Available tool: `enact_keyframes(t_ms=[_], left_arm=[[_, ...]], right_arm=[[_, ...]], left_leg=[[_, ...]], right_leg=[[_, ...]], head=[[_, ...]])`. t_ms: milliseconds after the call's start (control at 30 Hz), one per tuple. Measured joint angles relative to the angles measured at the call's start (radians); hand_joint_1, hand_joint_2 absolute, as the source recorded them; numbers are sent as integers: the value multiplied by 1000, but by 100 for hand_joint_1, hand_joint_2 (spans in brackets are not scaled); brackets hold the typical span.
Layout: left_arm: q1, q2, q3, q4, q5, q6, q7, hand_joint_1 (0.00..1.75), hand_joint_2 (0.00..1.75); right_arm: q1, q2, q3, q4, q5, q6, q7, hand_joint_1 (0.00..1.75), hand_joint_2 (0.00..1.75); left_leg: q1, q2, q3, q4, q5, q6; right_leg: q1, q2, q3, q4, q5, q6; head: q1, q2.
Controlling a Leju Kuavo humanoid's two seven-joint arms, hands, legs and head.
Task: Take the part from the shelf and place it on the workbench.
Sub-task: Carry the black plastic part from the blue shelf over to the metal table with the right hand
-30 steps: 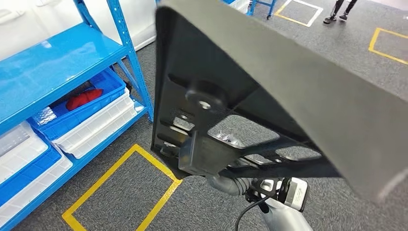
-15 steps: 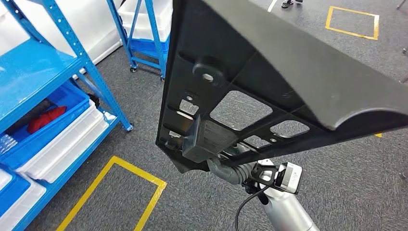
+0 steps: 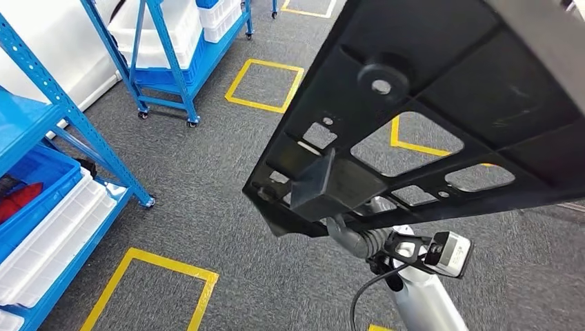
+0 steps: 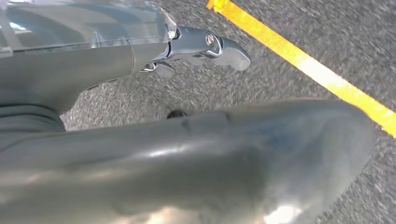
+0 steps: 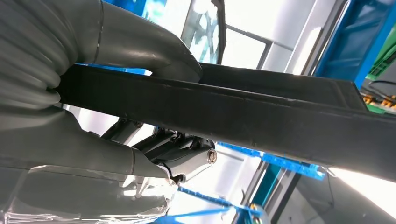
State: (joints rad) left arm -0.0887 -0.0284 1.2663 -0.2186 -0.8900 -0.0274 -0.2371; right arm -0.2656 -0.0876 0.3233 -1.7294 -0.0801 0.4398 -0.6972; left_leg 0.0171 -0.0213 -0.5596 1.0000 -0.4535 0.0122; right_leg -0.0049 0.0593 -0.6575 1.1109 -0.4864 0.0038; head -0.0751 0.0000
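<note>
The part [image 3: 441, 89] is a large flat black plastic panel with cut-outs, a round boss and a boxy block on its underside. It is raised close in front of the head camera and hides much of the floor. My right hand [image 3: 348, 231] grips its lower edge from beneath. In the right wrist view the thumb lies on one face of the part [image 5: 261, 112] and the fingers [image 5: 187, 156] lie on the other, so my right hand [image 5: 56, 135] clamps the edge. My left hand [image 4: 187, 154] hangs over grey carpet with its fingers [image 4: 219, 46] stretched out and holds nothing.
A blue shelf rack [image 3: 41, 110] stands at the left with white bins [image 3: 55, 234] and a blue bin [image 3: 27, 179] holding something red. A blue wheeled cart [image 3: 172, 41] with white bins stands further back. Yellow squares [image 3: 265, 83] are taped on the grey carpet.
The whole picture has swung: the camera has turned away from the shelf, which has slid to the left edge. The part stays in my right hand, now tilted flatter.
</note>
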Motion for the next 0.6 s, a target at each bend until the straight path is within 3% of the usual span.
enact_keyframes(t_ms=[33, 67, 100, 133, 167, 233, 300, 333, 400, 433, 500, 533, 600], left_arm=[[1, 1, 0, 0, 0, 4, 5, 0, 0], [2, 2, 0, 0, -1, 7, 10, 0, 0], [3, 3, 0, 0, -1, 10, 13, 0, 0], [3, 4, 0, 0, -3, 12, 17, 0, 0], [2, 6, 0, 0, -5, 13, 19, 0, 0], [1, 8, -1, 0, -8, 12, 20, 0, 0], [-1, 11, -2, 0, -10, 9, 21, 0, 0], [-2, 13, -3, 0, -12, 7, 22, 0, 0], [-4, 15, -7, 0, -18, 2, 25, 0, 0], [-6, 16, -9, 0, -21, -1, 27, 0, 0], [-7, 16, -14, 0, -26, -4, 31, 0, 0], [-6, 16, -16, 0, -27, -4, 33, 0, 0], [-2, 16, -18, 0, -31, -4, 37, 0, 0]], right_arm=[[7, 0, -8, -10, 2, 3, 0, 175, 175], [16, 0, -16, -19, 4, 5, 0, 175, 175], [28, 0, -22, -27, 5, 8, 0, 175, 175], [40, 0, -29, -34, 6, 9, 0, 175, 175], [49, 0, -35, -41, 7, 9, 0, 175, 175], [59, 0, -46, -52, 7, 9, 0, 175, 175], [64, 0, -52, -62, 8, 9, 0, 175, 175], [68, 0, -55, -66, 9, 8, 0, 175, 175], [83, 1, -63, -77, 13, 3, 0, 175, 175], [92, 1, -66, -83, 16, -1, 0, 175, 175], [104, 1, -71, -96, 18, -5, -1, 175, 175], [110, 0, -71, -100, 17, -5, -1, 175, 175], [123, 0, -74, -104, 13, 2, -1, 175, 175]], left_leg=[[-3, 12, 0, 0, 0, 3], [-5, 25, -1, 0, -1, 5], [-7, 38, -1, 0, -2, 6], [-7, 50, -1, 0, -3, 6], [-8, 62, -1, 1, -4, 5], [-9, 84, 1, 4, -8, -1], [-12, 101, 4, 6, -13, -10], [-14, 109, 7, 6, -15, -16], [-14, 125, 12, 5, -19, -28], [-12, 121, 13, 9, -25, -34], [-7, 83, -8, 67, -68, -42], [-4, 57, -34, 129, -102, -44], [-4, 35, -98, 265, -157, -45]], right_leg=[[0, -29, -31, 64, -34, 2], [-2, -43, -62, 130, -62, 5], [-4, -49, -85, 178, -78, 7], [-6, -52, -90, 192, -74, 9], [-8, -57, -75, 165, -53, 9], [-7, -88, -1, 29, 3, 6], [-1, -116, 52, -70, 28, -1], [3, -119, 58, -84, 27, -6], [5, -97, 57, -86, 31, -17], [4, -88, 59, -89, 33, -22], [-1, -69, 62, -96, 39, -34], [-1, -59, 62, -96, 40, -37], [2, -34, 61, -95, 41, -40]], head=[[0, 0], [0, 0], [0, 0], [0, 0], [0, 0], [0, 0], [0, 0], [0, 0], [0, 0], [0, 0], [0, 0], [0, 0], [0, 0]])
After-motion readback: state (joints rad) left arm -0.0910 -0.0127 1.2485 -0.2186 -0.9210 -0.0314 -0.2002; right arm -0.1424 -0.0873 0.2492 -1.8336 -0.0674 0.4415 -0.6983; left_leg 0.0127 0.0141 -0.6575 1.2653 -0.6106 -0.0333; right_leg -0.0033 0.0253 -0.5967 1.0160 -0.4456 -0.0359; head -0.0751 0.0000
